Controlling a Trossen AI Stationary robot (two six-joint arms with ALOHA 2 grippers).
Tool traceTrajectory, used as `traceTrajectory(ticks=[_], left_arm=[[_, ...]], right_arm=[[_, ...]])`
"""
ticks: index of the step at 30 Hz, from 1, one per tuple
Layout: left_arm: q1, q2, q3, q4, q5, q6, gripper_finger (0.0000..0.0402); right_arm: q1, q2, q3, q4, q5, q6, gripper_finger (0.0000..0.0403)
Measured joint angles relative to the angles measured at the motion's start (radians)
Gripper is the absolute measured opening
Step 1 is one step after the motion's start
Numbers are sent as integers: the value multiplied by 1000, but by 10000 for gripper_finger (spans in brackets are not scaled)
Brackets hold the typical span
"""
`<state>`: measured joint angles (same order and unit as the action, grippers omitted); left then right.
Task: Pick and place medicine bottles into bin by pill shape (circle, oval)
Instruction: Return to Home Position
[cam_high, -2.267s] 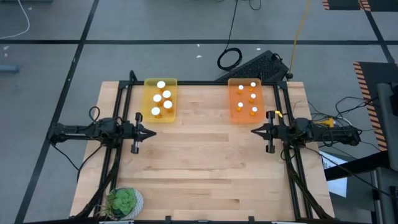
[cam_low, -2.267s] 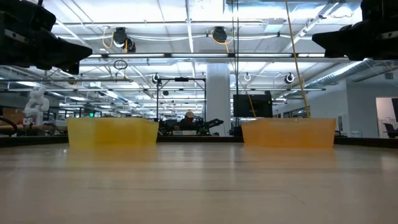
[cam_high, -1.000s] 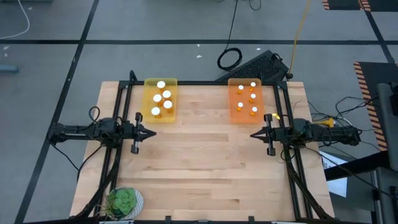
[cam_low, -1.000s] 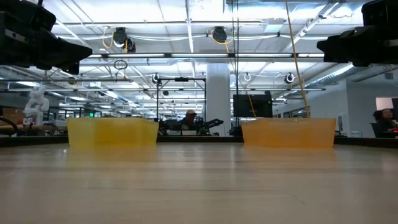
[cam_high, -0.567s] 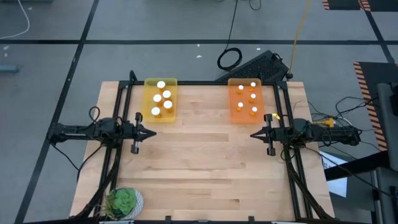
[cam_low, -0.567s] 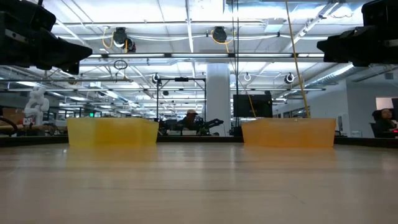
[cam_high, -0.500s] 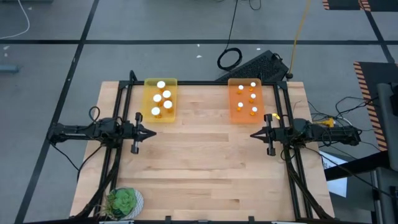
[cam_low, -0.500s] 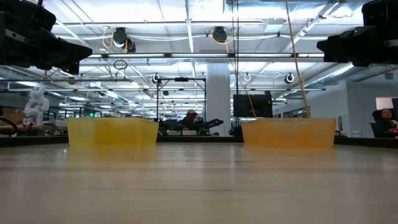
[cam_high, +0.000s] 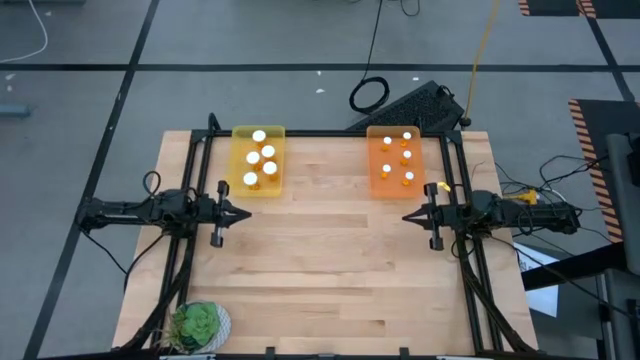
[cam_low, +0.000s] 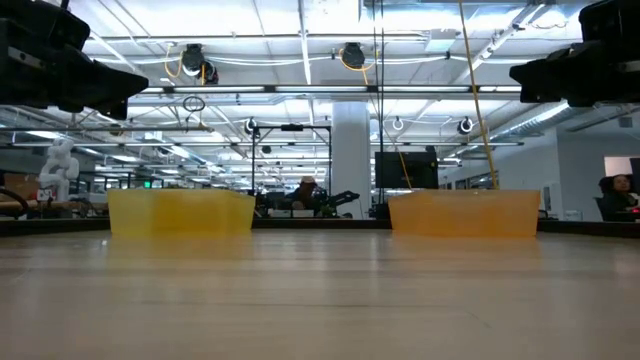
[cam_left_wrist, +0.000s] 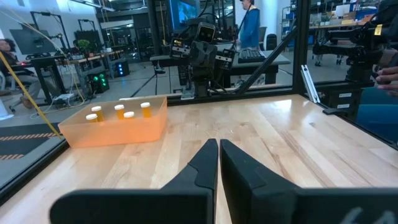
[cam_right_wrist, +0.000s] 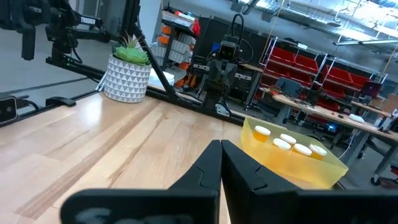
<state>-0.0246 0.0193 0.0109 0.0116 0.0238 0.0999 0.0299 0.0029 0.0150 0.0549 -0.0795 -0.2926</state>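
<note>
Several medicine bottles (cam_high: 259, 160), orange with white caps, stand upright in the yellow bin (cam_high: 243, 145) at the far left. Several more (cam_high: 402, 158) stand in the orange bin (cam_high: 385, 190) at the far right. My left gripper (cam_high: 245, 213) hovers shut near the table's left edge, pointing right, just nearer than the yellow bin. My right gripper (cam_high: 407, 214) hovers shut near the right edge, pointing left. The left wrist view shows the orange bin (cam_left_wrist: 118, 132) ahead. The right wrist view shows the yellow bin (cam_right_wrist: 305, 167). Neither gripper holds anything.
A potted plant (cam_high: 200, 325) stands at the table's near left corner. Black frame rails (cam_high: 195, 170) run along the left and right edges. A keyboard (cam_high: 410, 105) lies beyond the far edge. Bare wood (cam_high: 325, 250) lies between the grippers.
</note>
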Motion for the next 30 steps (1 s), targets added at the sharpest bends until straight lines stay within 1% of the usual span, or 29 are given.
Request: traceTrajectory(ticks=[9,30], left_arm=[[0,0,0,0,0,0,21],[0,0,0,0,0,0,21]], right_arm=[[0,0,0,0,0,147,0],[0,0,0,0,0,150,0]])
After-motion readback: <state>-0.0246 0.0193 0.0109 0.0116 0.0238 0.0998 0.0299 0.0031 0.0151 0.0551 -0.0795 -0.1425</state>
